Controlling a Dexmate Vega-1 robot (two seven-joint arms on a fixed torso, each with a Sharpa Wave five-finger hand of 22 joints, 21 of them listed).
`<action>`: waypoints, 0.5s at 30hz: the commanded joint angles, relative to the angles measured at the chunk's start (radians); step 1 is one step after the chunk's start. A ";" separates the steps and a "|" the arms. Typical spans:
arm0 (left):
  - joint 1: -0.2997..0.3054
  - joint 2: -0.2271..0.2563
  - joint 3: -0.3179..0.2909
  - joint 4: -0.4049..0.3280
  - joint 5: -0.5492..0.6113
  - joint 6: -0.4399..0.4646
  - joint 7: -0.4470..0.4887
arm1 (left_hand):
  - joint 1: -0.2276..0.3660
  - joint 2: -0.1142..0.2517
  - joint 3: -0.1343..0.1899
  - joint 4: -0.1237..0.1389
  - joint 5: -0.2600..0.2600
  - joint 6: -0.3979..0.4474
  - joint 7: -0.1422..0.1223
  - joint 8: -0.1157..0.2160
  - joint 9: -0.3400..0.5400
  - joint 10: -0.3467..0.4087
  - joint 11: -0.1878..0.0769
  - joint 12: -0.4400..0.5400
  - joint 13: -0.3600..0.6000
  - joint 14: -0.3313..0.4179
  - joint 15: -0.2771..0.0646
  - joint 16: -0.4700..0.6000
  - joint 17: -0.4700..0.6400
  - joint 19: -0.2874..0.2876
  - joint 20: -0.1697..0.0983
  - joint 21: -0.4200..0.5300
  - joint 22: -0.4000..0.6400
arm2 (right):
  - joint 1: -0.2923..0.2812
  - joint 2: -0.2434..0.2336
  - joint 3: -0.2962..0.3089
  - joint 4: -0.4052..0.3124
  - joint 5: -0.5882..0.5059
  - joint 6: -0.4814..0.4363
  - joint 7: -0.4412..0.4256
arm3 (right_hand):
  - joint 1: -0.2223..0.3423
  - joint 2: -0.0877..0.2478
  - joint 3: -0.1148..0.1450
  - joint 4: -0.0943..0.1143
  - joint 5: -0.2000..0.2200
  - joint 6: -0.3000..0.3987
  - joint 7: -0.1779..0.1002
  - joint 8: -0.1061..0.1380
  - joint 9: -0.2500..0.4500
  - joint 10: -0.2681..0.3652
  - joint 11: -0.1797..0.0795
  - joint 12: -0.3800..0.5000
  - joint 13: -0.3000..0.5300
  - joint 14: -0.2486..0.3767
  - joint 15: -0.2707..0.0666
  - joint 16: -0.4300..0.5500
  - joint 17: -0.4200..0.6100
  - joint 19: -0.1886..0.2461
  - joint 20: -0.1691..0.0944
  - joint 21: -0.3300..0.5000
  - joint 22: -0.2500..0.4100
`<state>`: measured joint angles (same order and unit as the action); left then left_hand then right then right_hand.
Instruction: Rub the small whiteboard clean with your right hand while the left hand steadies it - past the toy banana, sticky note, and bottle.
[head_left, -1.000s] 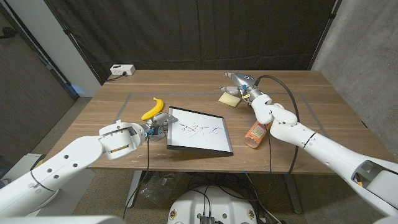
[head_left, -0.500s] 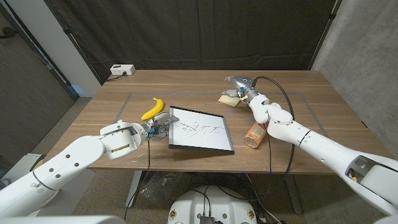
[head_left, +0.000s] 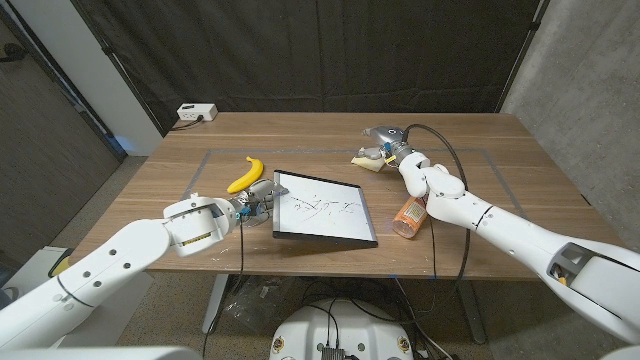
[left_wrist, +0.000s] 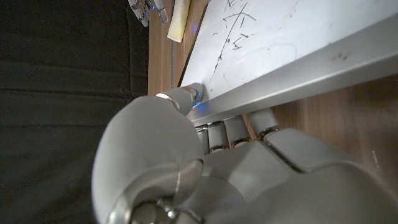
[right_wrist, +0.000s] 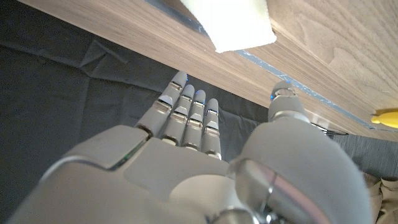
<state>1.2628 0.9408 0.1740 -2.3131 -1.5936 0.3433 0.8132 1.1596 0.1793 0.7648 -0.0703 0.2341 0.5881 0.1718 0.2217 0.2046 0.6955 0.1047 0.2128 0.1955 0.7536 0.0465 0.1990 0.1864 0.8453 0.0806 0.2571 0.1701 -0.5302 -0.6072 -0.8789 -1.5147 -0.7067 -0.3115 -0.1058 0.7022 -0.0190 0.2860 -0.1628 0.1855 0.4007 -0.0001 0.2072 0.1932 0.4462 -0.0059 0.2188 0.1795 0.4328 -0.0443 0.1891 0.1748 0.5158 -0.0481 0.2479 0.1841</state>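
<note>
Whiteboard first: the small silver-framed whiteboard (head_left: 322, 208), scribbled with black marker lines, lies on the near half of the wooden table (head_left: 500, 200), its left edge raised off the wood. The left hand (head_left: 253, 200) grasps that left edge, thumb on the white face and fingers (left_wrist: 239, 127) curled under the frame, as the left wrist view shows. Just right of the board an orange plastic bottle (head_left: 411, 215) lies on its side. Behind the left hand rests the yellow toy banana (head_left: 244, 174). Farther back, the right hand (head_left: 385, 144) hovers beside a pale yellow pad (head_left: 366, 160), fingers (right_wrist: 186, 112) straight and apart, holding nothing. A white power strip (head_left: 195, 113) sits at the far left corner.
</note>
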 joint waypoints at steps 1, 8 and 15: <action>-0.003 -0.007 0.004 0.004 0.002 -0.003 -0.010 | 0.003 0.001 0.006 0.000 0.010 0.008 0.031 -0.003 0.003 0.011 -0.001 0.000 0.002 0.008 0.001 -0.002 0.000 0.004 0.004 -0.005 0.003 | 0.039 0.011 -0.044 0.045 -0.020 -0.026 0.051 | 0.013 0.000 0.008 -0.001 0.005 0.008 -0.011 0.006 0.003 0.019 -0.007 0.002 0.001 0.014 -0.024 0.005 0.002 0.016 -0.057 0.005 0.003; 0.001 -0.007 0.002 0.001 0.000 -0.004 -0.008 | 0.001 0.000 0.008 -0.001 0.010 0.013 0.031 -0.003 0.003 0.015 -0.002 0.000 0.002 0.011 0.001 -0.002 -0.001 0.005 0.004 -0.006 0.003 | 0.061 0.027 -0.069 0.078 -0.029 -0.036 0.078 | 0.019 0.001 0.010 0.003 0.004 0.032 -0.018 0.012 0.002 0.047 -0.017 0.009 0.001 0.028 -0.027 0.005 0.003 0.029 -0.058 0.009 0.004; 0.004 -0.005 -0.001 -0.002 -0.007 -0.002 -0.012 | -0.001 -0.001 0.011 -0.001 0.011 0.017 0.031 -0.004 0.003 0.016 -0.004 -0.001 0.002 0.012 0.001 -0.003 -0.001 0.007 0.004 -0.007 0.003 | 0.073 0.038 -0.084 0.112 -0.028 -0.038 0.076 | 0.022 0.002 0.011 0.004 0.004 0.034 -0.018 0.011 0.001 0.051 -0.017 0.009 0.001 0.032 -0.027 0.005 0.004 0.032 -0.059 0.008 0.005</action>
<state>1.2616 0.9351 0.1763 -2.3107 -1.5922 0.3408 0.8073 1.1597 0.1792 0.7690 -0.0718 0.2421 0.5953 0.1756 0.2180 0.2046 0.7022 0.0983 0.2128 0.1955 0.7535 0.0465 0.1991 0.1864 0.8484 0.0841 0.2512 0.1699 -0.4839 -0.5884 -0.9315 -1.4567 -0.7278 -0.3399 -0.0449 0.7149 -0.0167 0.2914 -0.1599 0.1855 0.4272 -0.0195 0.2150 0.1931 0.4872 -0.0256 0.2188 0.1766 0.4542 -0.0477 0.1891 0.1747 0.5389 -0.0466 0.2525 0.1841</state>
